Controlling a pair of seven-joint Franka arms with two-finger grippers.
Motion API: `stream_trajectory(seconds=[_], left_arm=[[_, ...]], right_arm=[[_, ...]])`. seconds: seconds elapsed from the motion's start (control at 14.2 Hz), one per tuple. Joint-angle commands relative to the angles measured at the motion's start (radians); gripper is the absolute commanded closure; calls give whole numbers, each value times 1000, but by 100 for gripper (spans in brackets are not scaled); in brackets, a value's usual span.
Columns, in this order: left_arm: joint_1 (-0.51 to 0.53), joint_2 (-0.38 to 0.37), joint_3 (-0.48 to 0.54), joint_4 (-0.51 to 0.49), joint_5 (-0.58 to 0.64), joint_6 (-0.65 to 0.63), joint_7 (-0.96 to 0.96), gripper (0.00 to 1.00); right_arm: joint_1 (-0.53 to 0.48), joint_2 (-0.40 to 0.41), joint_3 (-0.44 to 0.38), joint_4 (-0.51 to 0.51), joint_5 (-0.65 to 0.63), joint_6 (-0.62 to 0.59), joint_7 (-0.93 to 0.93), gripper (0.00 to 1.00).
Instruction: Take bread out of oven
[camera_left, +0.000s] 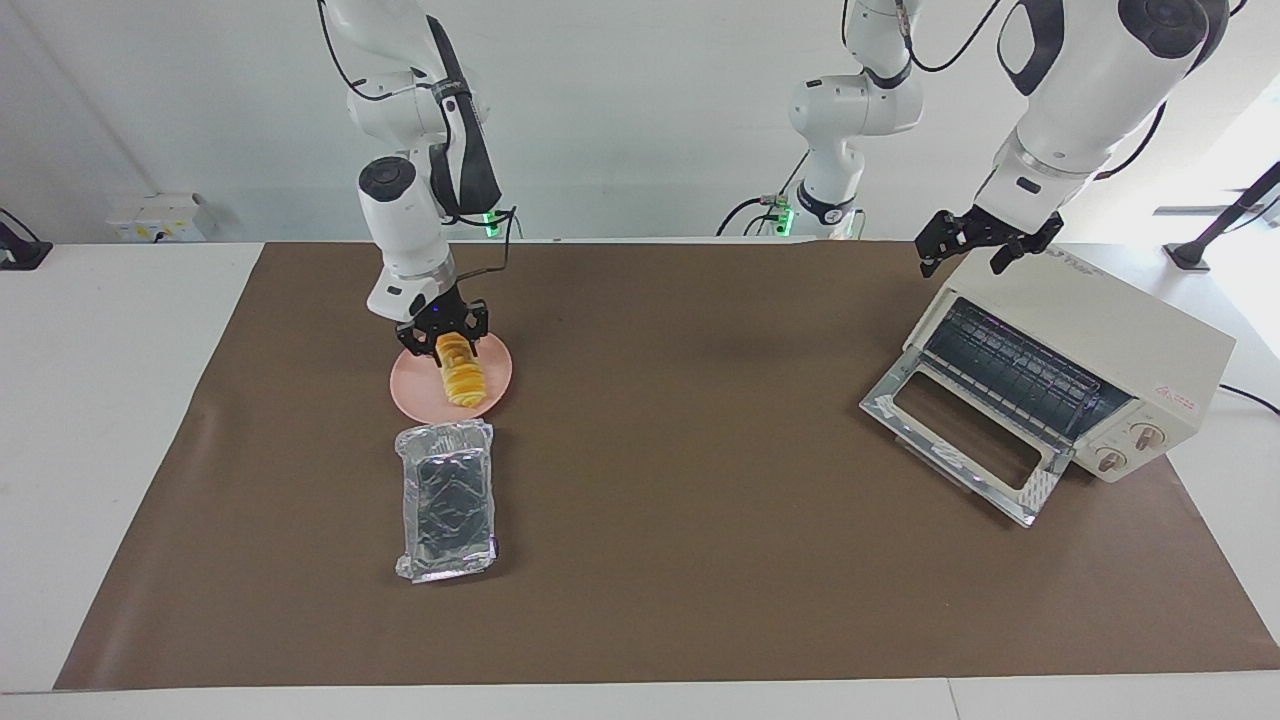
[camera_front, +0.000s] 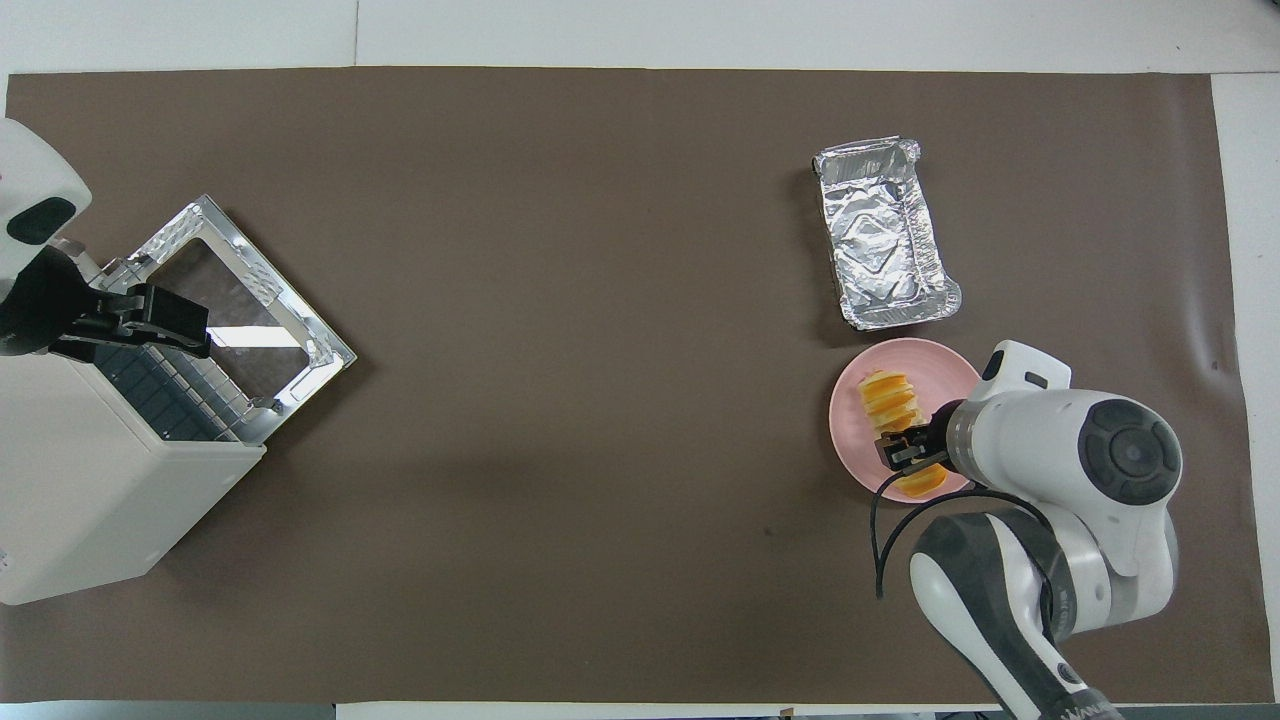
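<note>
The bread (camera_left: 462, 377), a small loaf of yellow-orange ridged segments, is lying on the pink plate (camera_left: 415, 392) at the right arm's end of the tabletop (camera_left: 700, 560), which is carrying a brown sheet over a white surface. The right gripper (camera_left: 444, 338) is sitting low over the plate, and its fingers (camera_left: 478, 322) are straddling the end of the bread nearer to the robots; the overhead view is showing the same gripper (camera_front: 908, 450) crossing the loaf (camera_front: 890, 402) toward that end. The fingers are standing narrowly apart at the loaf's sides, but whether they are pressing on it cannot be told. The plate (camera_front: 860, 445) is resting flat, and a crinkled silver foil tray (camera_left: 447, 500) is lying just beside it, farther from the robots, with a slim gap showing between the two. The oven (camera_left: 1100, 340) is standing at the left arm's end of the tabletop, well apart from the plate, turned at an angle. Its glass door (camera_left: 965, 445) is hanging fully down and lying near the tabletop, and the dark wire rack (camera_left: 1020, 370) inside is showing bare. Two knobs (camera_left: 1130, 447) and a small red logo (camera_left: 1180, 398) are showing on its front panel. The left gripper (camera_left: 982, 242) is hovering over the top edge of the oven, above the door opening, with its fingers (camera_left: 935, 240) spread wide and holding nothing. In the overhead view this gripper (camera_front: 150, 315) is sitting above the rack (camera_front: 170, 395) at the mouth of the oven (camera_front: 90, 500).
</note>
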Motion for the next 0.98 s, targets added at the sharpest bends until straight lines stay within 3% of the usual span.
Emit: stream_trajectory(seconds=[0.0,0.56,0.77,0.91], left_arm=[[18,-25,-11,-19,-8,0,3,0],[18,-25,-11,-19,-8,0,2,0],[18,-25,-11,-19,-8,0,3,0],[18,-25,-11,-19,-8,0,2,0]], right_arm=[[-42,-4,3,172,25,-199,-13,0],[-134,16,0,585,17,-697,-36,0],[-142,35,0,699,3,-826,-34,0],[-149,51,1,756,-14,-841,-34,0]])
